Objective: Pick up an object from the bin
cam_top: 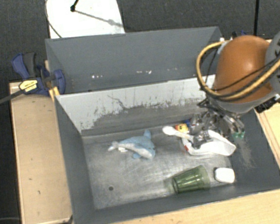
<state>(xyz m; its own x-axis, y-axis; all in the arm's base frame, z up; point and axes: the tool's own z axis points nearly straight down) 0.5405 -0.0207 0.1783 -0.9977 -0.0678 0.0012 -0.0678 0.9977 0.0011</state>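
Landmark: a dark green translucent plastic cup (pixel 190 180) lying on its side on the floor of the grey metal bin (pixel 129 105).

Gripper (pixel 202 132): low in the bin, beyond the cup and slightly right, over a white curved plastic piece (pixel 217 148). Contact is unclear, and whether it is open or closed cannot be told.

A small white rounded lump (pixel 224 175) lies just right of the cup. A pale blue dolphin-shaped plastic toy (pixel 137 146) lies beyond the cup to its left, apart from it.
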